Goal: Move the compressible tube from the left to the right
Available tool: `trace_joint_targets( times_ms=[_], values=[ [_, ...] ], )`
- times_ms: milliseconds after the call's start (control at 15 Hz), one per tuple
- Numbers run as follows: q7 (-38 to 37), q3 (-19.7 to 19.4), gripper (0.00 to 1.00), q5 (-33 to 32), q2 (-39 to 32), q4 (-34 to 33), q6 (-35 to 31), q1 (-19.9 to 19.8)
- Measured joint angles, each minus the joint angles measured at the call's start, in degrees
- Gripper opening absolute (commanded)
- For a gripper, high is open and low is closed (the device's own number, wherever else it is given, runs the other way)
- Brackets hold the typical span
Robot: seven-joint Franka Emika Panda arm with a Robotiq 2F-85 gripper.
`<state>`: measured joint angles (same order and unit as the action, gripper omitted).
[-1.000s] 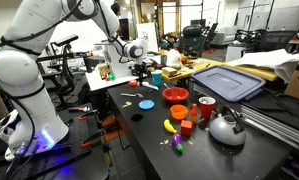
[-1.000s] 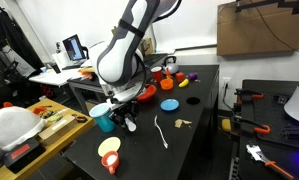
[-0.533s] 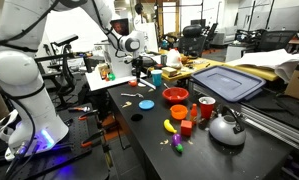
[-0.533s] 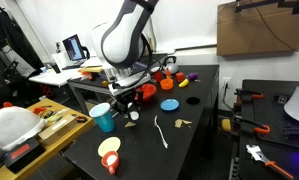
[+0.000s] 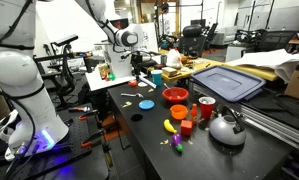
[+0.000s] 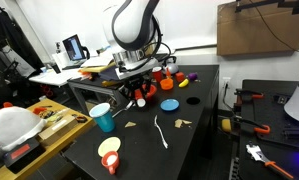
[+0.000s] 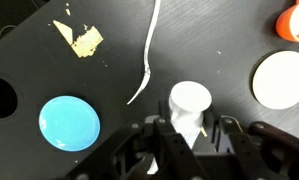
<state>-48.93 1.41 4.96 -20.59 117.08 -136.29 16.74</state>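
Observation:
My gripper is shut on the compressible tube, a white soft tube seen end-on between the fingers in the wrist view. In both exterior views the gripper holds the tube pointing down, lifted clear of the black table. Below it lie a blue disc and a thin white curved strip. Part of the tube's length is hidden by the fingers.
A teal cup and an orange cup stand near the table's edge. A red bowl, red cup, yellow toy, silver kettle and blue lid fill the other side. A tan scrap and a white disc lie nearby.
The arm has risen and swung away from the teal cup toward the blue disc and red bowl, carrying the tube up off the table.

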Motion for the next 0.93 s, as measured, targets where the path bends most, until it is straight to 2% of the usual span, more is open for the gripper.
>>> trace_joint_targets(
  times_ms=[600,933],
  values=[
    [-6.1,-3.4,0.12,-0.3,9.5,9.6,-2.2,-6.5],
    [-9.6,-5.4,0.12,-2.8,12.2,12.1,-2.2,-10.4]
  ],
)
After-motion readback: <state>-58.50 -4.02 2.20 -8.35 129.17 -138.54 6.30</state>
